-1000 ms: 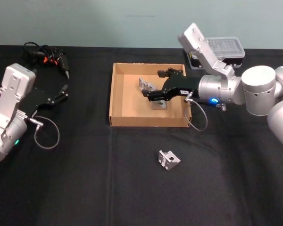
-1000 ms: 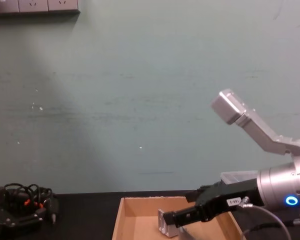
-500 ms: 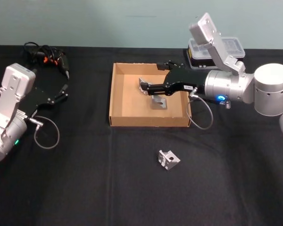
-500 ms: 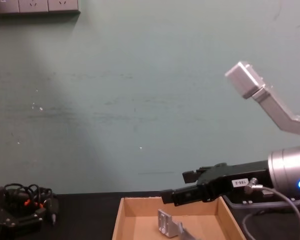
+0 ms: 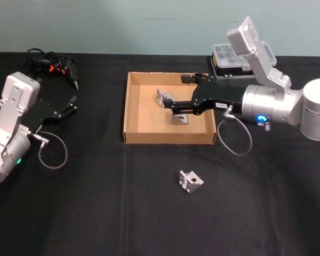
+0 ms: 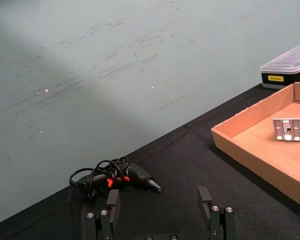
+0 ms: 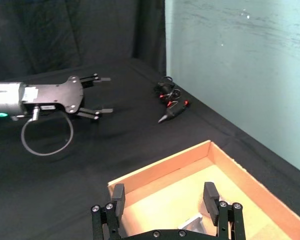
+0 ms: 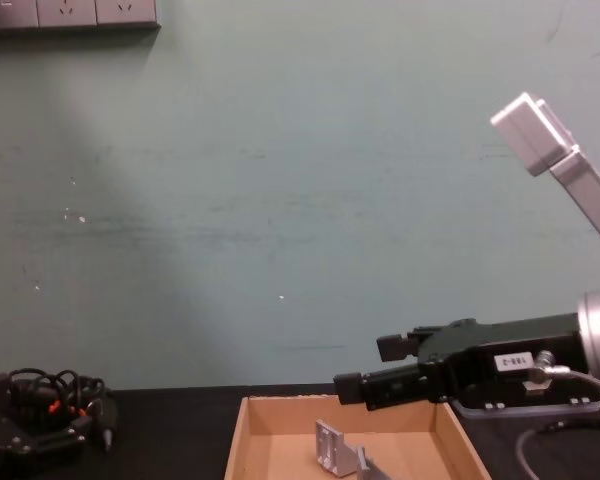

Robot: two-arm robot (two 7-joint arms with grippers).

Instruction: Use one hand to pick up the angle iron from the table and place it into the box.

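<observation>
1. Right gripper (image 5: pixel 175 92) hovers over the cardboard box (image 5: pixel 127 106), fingers apart, holding nothing.
2. Two angle irons lie on the box floor, under the fingers. A third angle iron (image 5: pixel 190 181) sits on the table (image 5: pixel 96 202) in front of the box.
3. Release looks done: lift straight up first, clear the box wall, don't clip the part.
4. Left gripper (image 5: pixel 73 104) is parked at left, fingers apart.

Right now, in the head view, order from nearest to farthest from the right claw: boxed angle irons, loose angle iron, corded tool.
1. Boxed angle irons, below the open right claw.
2. Loose angle iron, outside the box, nearer the robot.
3. Corded tool, far left, beyond the parked left claw.
</observation>
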